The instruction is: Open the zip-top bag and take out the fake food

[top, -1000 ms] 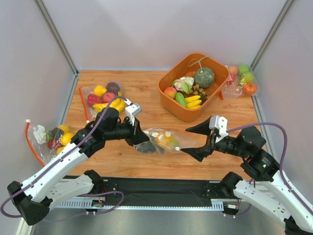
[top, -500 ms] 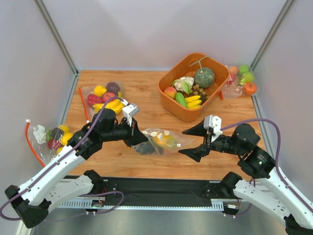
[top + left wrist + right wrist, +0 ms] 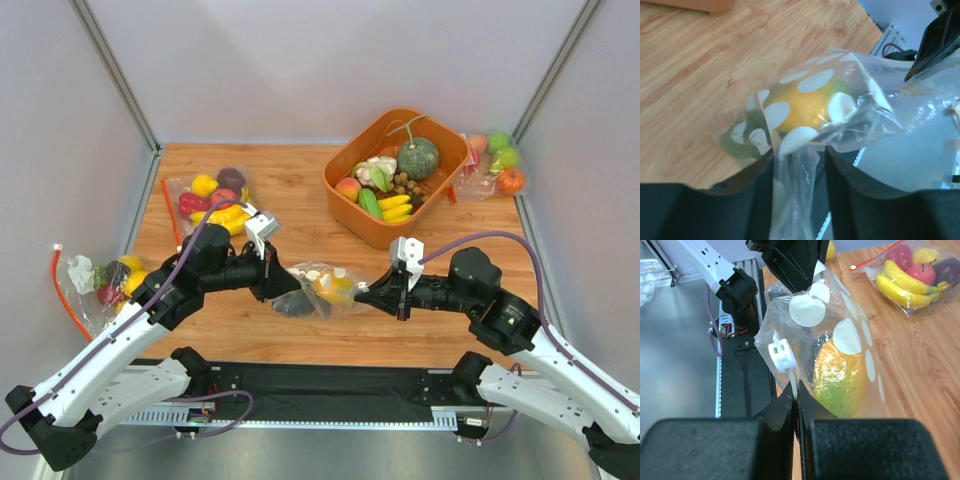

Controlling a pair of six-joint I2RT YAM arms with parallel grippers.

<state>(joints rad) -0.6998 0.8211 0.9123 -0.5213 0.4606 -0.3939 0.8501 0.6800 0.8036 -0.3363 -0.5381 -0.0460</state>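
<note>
Pinching the bag (image 3: 840, 335) at its strip just under the white slider (image 3: 779, 354), the right gripper (image 3: 796, 390) was clamped tight. The left gripper (image 3: 800, 155) had film between its fingers, but I could not tell whether they gripped it. The bag hung between both, over the table (image 3: 300, 180). It looked unopened, so opening and emptying remained. Inside showed one mango (image 3: 837, 375) and one dark green piece (image 3: 290, 303); no peach could be made out. Around lay three plain fruit bags (image 3: 215, 195) and one bin (image 3: 372, 232).

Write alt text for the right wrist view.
The right claw is shut on the edge strip of the polka-dot zip-top bag, below its white slider, with a yellow-green mango inside. The left claw sits at the bag's far end; a clear bag of bananas lies on the table.
</note>
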